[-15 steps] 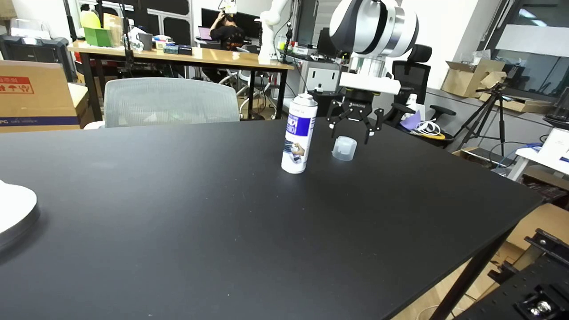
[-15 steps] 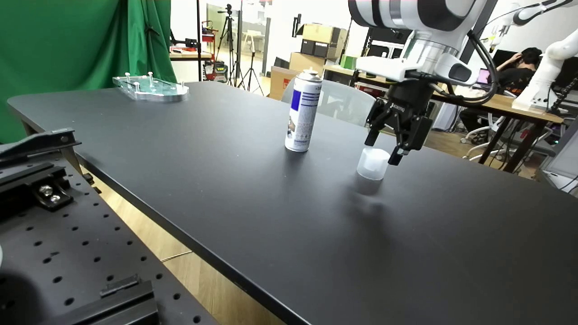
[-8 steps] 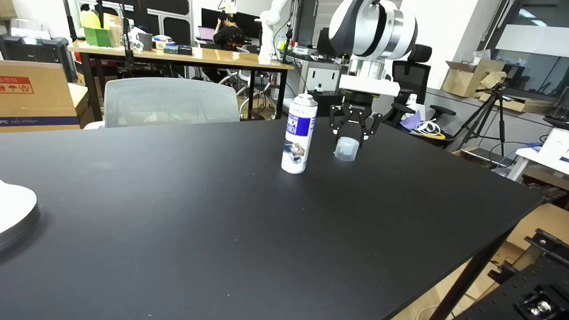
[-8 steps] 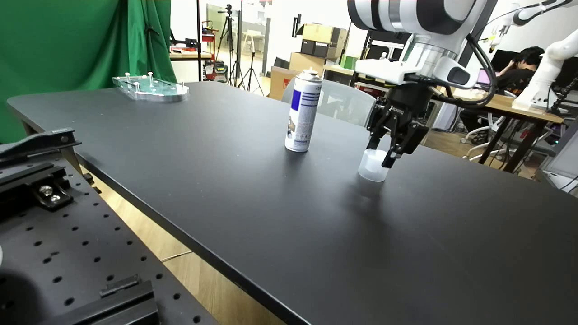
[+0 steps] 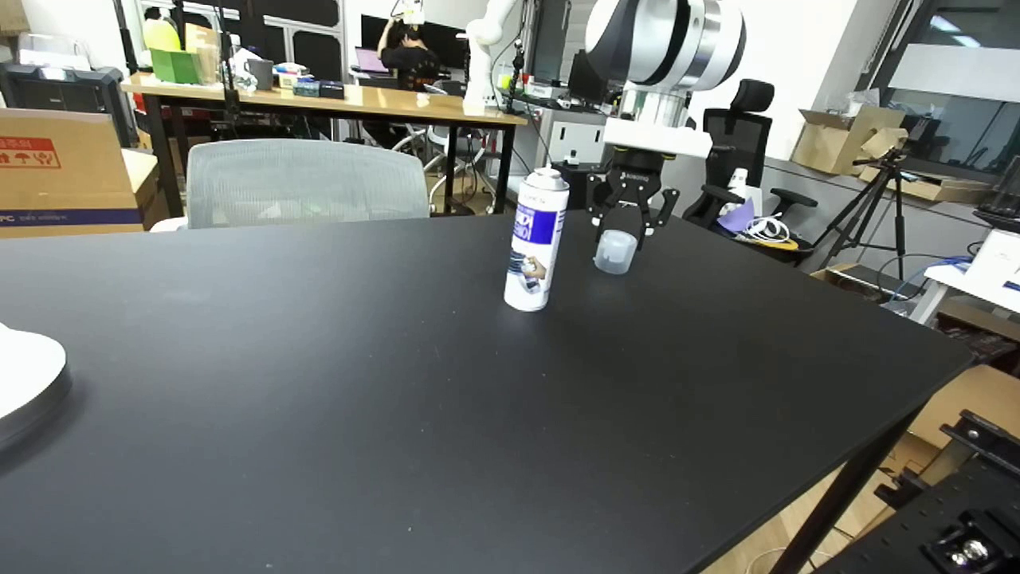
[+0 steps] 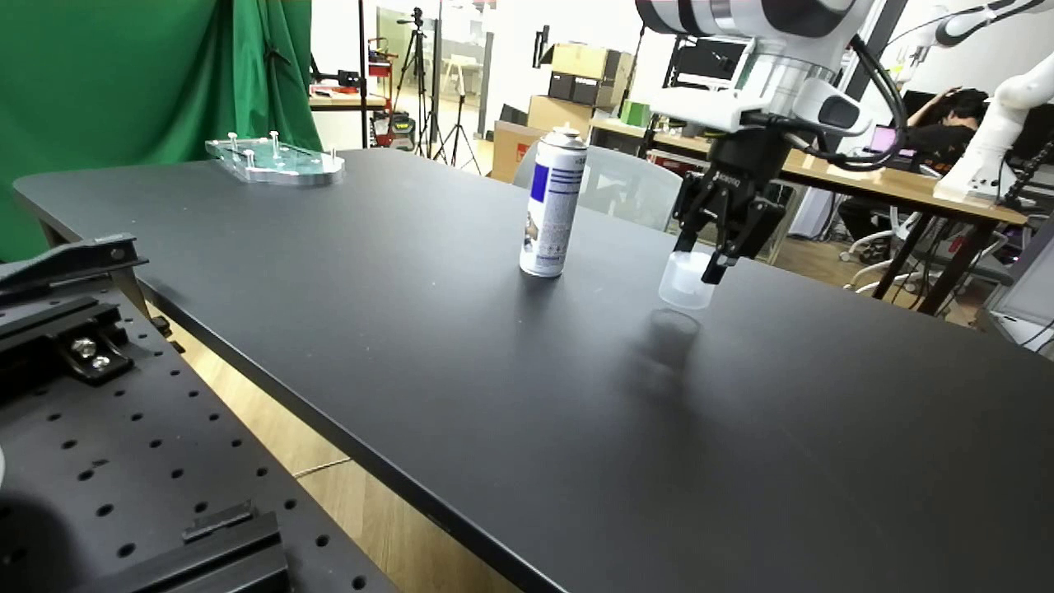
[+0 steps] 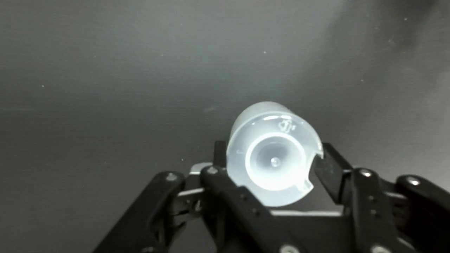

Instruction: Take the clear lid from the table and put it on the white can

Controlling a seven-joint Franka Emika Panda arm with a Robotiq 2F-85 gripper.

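Hanging just above the table (image 6: 494,371), the lid (image 6: 684,282) is pinched in the gripper (image 6: 699,257) — pick-up done, I'd say. Capping the can (image 6: 553,206), which stands upright and bare-topped nearby, is left.

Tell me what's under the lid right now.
In an exterior view, a gap, then the table with a dark shadow or reflection; the hand holds the lid up. In the wrist view, the lid itself covers the table directly beneath.
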